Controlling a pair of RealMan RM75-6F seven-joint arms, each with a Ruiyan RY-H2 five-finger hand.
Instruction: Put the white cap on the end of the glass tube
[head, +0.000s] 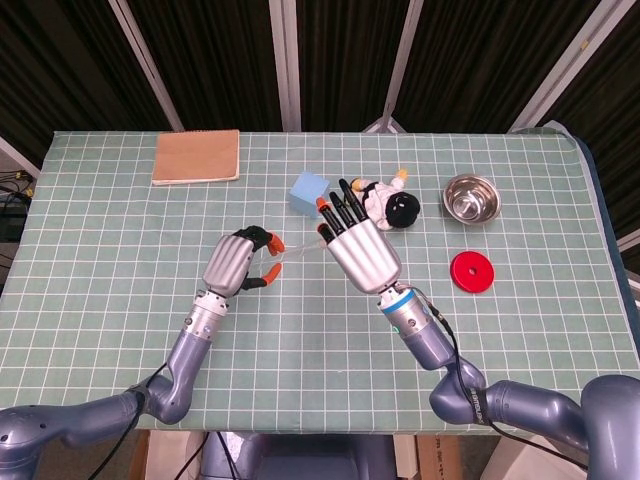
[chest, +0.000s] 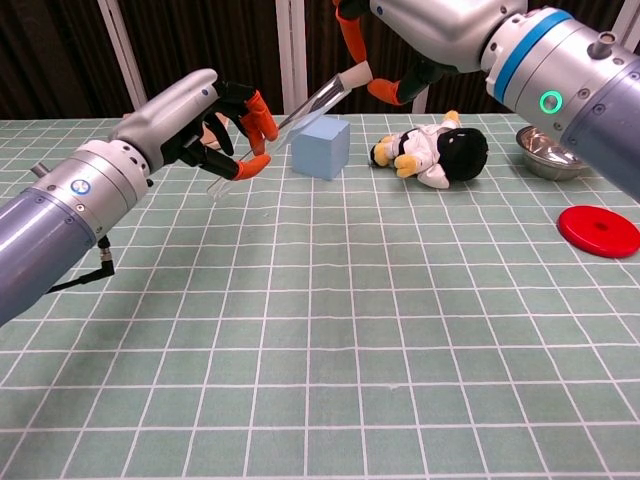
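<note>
Tube (chest: 290, 122) slants between left hand (chest: 205, 120) and right hand (chest: 400, 45), cap (chest: 354, 72) on top.

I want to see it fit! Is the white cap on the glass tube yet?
It looks on. In the chest view, the white cap sits at the glass tube's upper end, pinched by the right hand. Whether it's fully seated, I cannot tell.
</note>
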